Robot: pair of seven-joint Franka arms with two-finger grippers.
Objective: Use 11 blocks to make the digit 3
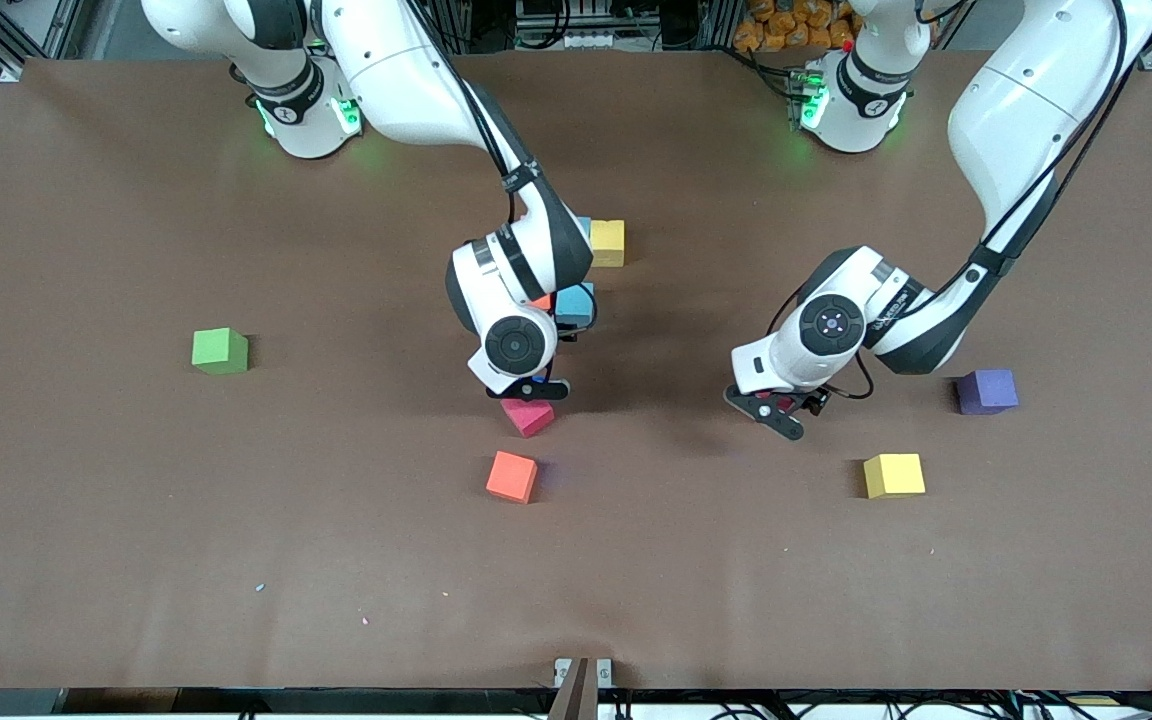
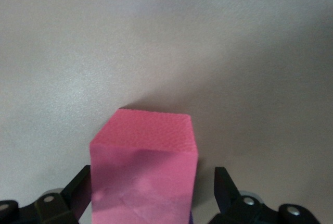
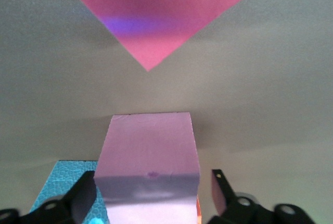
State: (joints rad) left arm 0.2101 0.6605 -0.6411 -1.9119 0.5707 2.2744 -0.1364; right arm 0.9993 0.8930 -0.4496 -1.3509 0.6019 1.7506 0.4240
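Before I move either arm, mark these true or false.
1. The green cube lies alone toward the right arm's end of the table. True.
2. The purple cube is nearer to the front camera than the yellow cube beside it. False: that yellow cube is nearer.
3. The left gripper has a pink block between its fingers. True.
4. The orange cube is stacked on the crimson cube. False: it lies on the table, apart from it.
5. The right gripper is at the purple cube. False: it straddles a pale pink block mid-table.
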